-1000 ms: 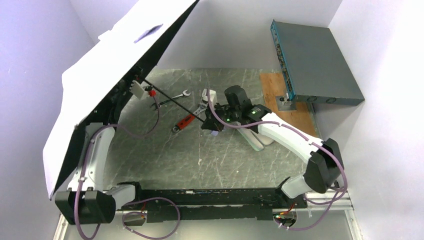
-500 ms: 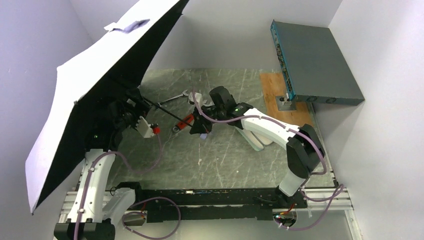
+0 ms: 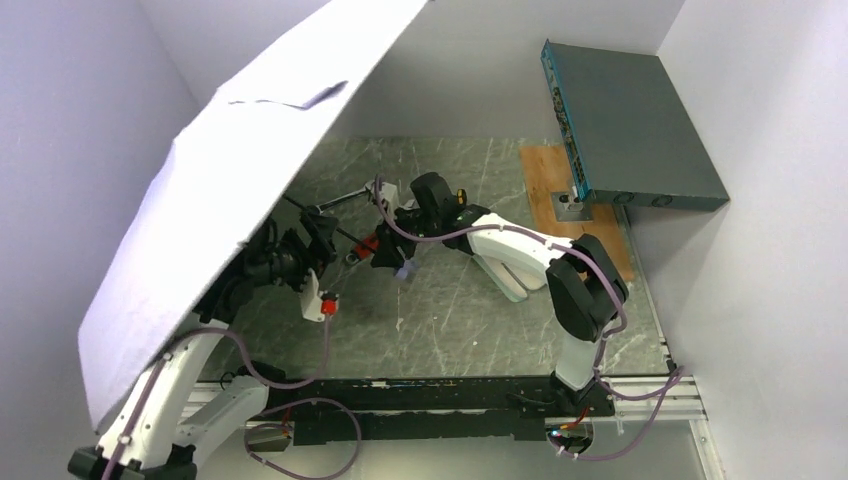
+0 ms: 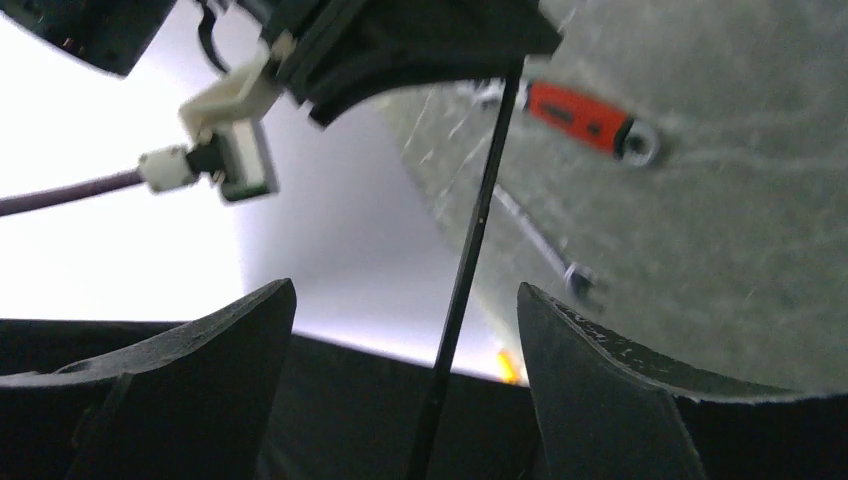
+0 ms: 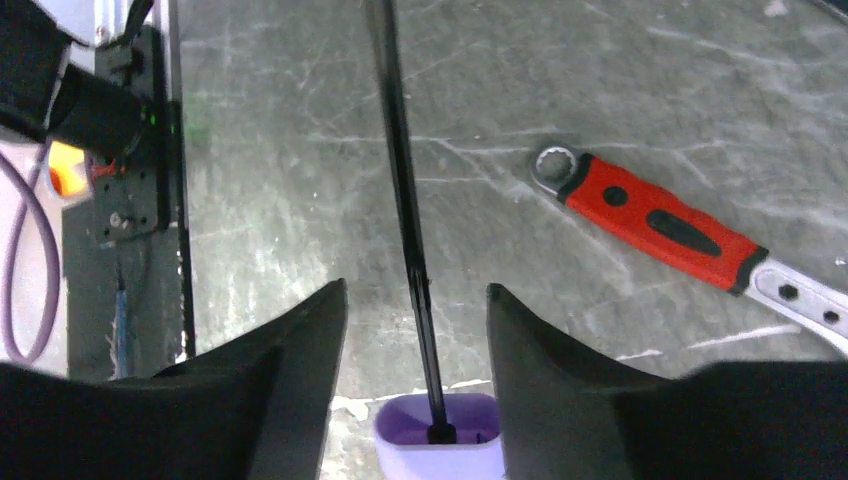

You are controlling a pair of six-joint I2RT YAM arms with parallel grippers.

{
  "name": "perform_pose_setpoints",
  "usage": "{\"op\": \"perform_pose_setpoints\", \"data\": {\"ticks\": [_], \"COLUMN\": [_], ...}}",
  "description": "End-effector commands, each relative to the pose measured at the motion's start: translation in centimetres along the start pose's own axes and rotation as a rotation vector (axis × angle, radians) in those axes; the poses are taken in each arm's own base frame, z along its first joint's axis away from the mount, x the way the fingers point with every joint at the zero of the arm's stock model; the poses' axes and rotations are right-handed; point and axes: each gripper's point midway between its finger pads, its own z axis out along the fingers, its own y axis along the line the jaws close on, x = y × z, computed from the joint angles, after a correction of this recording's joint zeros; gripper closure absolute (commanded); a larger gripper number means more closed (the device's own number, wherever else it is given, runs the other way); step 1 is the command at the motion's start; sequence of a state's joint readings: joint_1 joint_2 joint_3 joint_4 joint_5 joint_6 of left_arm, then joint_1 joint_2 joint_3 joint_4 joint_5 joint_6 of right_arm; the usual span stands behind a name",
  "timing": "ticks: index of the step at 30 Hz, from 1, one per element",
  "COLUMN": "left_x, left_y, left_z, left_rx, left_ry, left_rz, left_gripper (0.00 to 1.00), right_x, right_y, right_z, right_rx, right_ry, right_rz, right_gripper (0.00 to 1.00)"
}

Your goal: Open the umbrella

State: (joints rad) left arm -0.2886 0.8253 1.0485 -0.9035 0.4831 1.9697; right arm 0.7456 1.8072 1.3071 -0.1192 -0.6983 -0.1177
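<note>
The umbrella (image 3: 230, 190) is open; its pale canopy tilts over the left half of the table and hides much of my left arm. Its thin black shaft (image 3: 345, 235) runs from under the canopy to the small lavender handle (image 3: 404, 270). My left gripper (image 3: 318, 232) is open under the canopy. In the left wrist view the shaft (image 4: 462, 290) passes between the fingers of the left gripper (image 4: 405, 290), touching neither. My right gripper (image 5: 415, 292) is open, its jaws either side of the handle (image 5: 437, 435) and the shaft (image 5: 405, 200).
A red-handled wrench (image 3: 368, 243) and a silver wrench (image 3: 345, 197) lie on the grey table beside the shaft. A pale oval case (image 3: 512, 288) sits under the right arm. A grey box (image 3: 630, 125) and a wooden board (image 3: 555, 190) are at the back right.
The right gripper has opened off the handle after being shut, and that arm has shifted left. The left gripper has widened and come nearer. The canopy has swung further over the table.
</note>
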Motion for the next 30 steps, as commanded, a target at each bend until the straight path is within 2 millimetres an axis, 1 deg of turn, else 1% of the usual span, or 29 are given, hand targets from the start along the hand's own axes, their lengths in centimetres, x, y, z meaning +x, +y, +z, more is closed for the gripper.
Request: {"op": "perform_pose_setpoints", "data": {"ticks": [1,3,4,5,6,7,8,10,12,14,17,18,20,21,23,24,27,30], "left_x": [-2.3,-2.4,-2.6,-2.7,-2.9,-3.2,-3.4,-4.0,-5.0,-5.9,-7.4,-8.0,-9.2,-9.3,-8.1,-7.7,-6.0,-4.5], "left_y": [-0.4,-0.8,-1.1,-1.5,-1.8,-2.2,-2.5,-2.6,-2.6,-2.5,-2.3,-2.4,-2.1,-2.0,-1.5,-1.7,-3.1,-4.6], "left_z": [3.4,5.3,6.3,7.4,8.5,9.7,10.9,12.7,14.1,15.2,16.3,16.5,16.5,16.6,17.1,17.2,17.1,16.4], "left_rx": [0.023,0.033,0.043,0.049,0.060,0.070,0.085,0.110,0.147,0.176,0.199,0.222,0.246,0.227,0.133,0.132,0.156,0.182], "left_ry": [-0.157,-0.179,-0.189,-0.188,-0.181,-0.167,-0.146,-0.131,-0.147,-0.158,-0.162,-0.163,-0.178,-0.163,-0.079,-0.040,0.121,0.263], "left_rz": [-0.295,-0.387,-0.434,-0.477,-0.512,-0.552,-0.588,-0.688,-0.815,-0.932,-1.025,-1.057,-1.122,-1.182,-1.298,-1.329,-1.383,-1.386], "left_gripper": [0.13,0.13,0.10,0.08,0.05,0.02,0.01,0.00,0.00,0.00,0.00,0.00,0.00,0.00,0.00,0.00,0.00,0.00], "right_x": [-3.3,-2.9,-2.6,-2.3,-1.8,-1.3,-0.9,0.1,1.4,2.8,4.2,4.5,5.4,5.8,6.6,7.0,8.0,8.8], "right_y": [-1.9,-2.8,-3.3,-3.6,-4.4,-4.6,-4.5,-4.0,-3.2,-2.0,-0.3,0.1,0.7,0.9,1.5,1.8,2.4,2.5], "right_z": [-3.2,-5.8,-7.4,-9.0,-11.0,-12.7,-14.0,-16.6,-18.4,-19.6,-21.0,-21.4,-22.3,-22.7,-23.3,-23.4,-23.8,-24.1], "right_rx": [0.106,0.157,0.192,0.221,0.262,0.294,0.321,0.375,0.422,0.451,0.493,0.505,0.539,0.552,0.567,0.567,0.574,0.586], "right_ry": [-0.084,-0.079,-0.080,-0.084,-0.087,-0.087,-0.082,-0.070,-0.052,-0.042,-0.048,-0.051,-0.054,-0.052,-0.048,-0.042,-0.028,-0.012], "right_rz": [-0.019,-0.006,0.000,0.004,0.023,0.037,0.042,0.040,0.038,0.047,0.051,0.049,0.046,0.049,0.041,0.029,-0.006,-0.036], "right_gripper": [0.35,0.23,0.21,0.13,0.07,0.03,0.01,0.00,0.00,0.00,0.00,0.00,0.00,0.00,0.00,0.00,0.00,0.00]}}
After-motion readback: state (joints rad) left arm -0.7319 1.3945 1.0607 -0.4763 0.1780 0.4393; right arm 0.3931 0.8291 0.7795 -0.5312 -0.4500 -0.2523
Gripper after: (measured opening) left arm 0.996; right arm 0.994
